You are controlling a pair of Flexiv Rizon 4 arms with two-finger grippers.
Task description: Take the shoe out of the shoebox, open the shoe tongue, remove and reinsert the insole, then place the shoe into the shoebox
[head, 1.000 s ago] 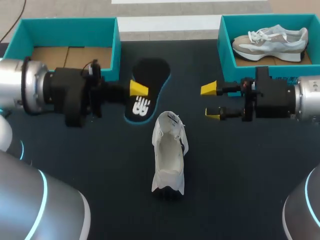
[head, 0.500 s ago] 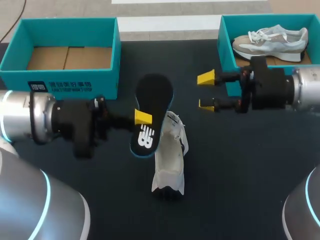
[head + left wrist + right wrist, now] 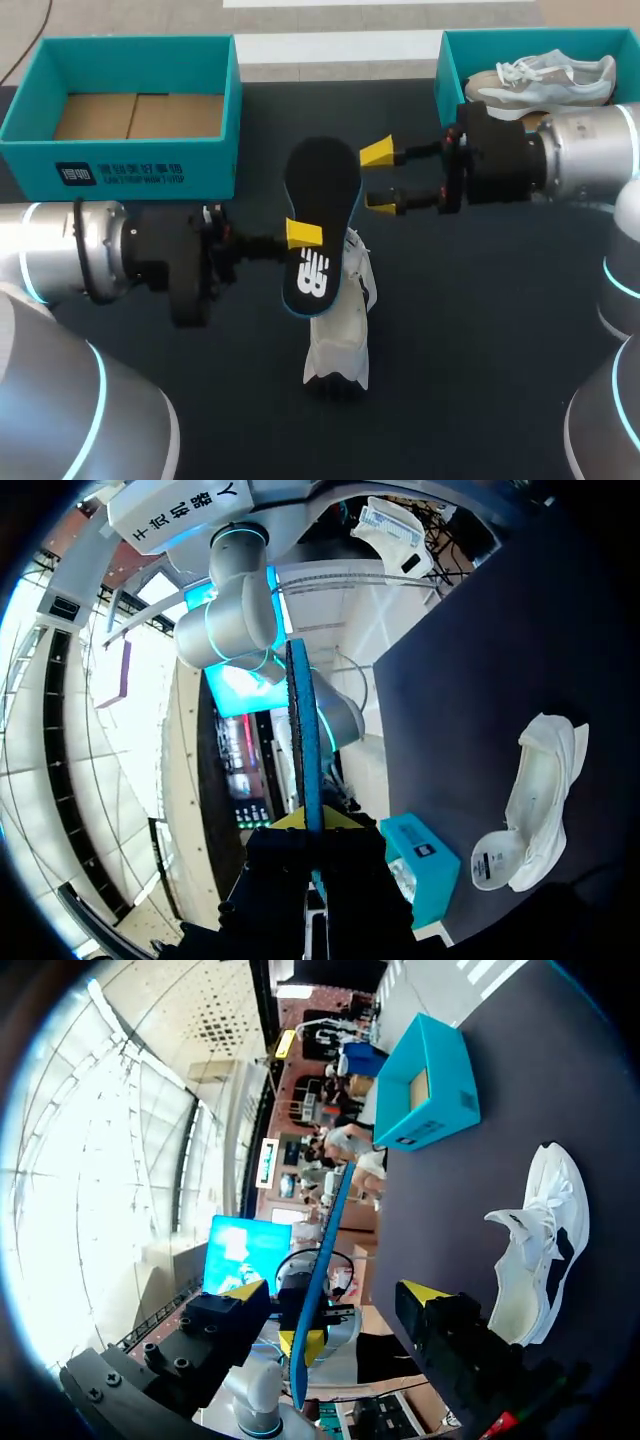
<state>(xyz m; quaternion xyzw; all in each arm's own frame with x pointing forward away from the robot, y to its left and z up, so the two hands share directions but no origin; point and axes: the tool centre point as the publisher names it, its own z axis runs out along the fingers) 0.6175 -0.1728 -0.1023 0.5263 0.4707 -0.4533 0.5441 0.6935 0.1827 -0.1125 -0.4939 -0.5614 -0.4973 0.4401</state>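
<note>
Head view: grips the black insole (image 3: 320, 200) by its edge in the clenched left gripper (image 3: 303, 234), above the table's (image 3: 480, 330) middle, one end towards the far edge. Holds the right gripper (image 3: 381, 177) spread just beside that far end, grasping nothing. Shows the white shoe (image 3: 338, 320) lying at the table's middle, partly under the insole's near end. Shows too an empty teal shoebox (image 3: 215, 170) at the far left corner, and a second shoebox (image 3: 450, 80) with a grey shoe (image 3: 540, 80) at the far right corner.

Left wrist view: catches the insole (image 3: 303, 730) edge-on, pinched from both sides, with the white shoe (image 3: 540, 790) down beside it.

Right wrist view: frames the insole (image 3: 330, 1240) between the spread fingers, with no contact visible on either side.

Risks, by judgement: twisting or dropping the insole, since so narrow a pinch lets it pivot. Knocking it askew by closing the right fingers off-centre. Shoving the light, unheld shoe, or folding the insole at the collar, when feeding it in.
</note>
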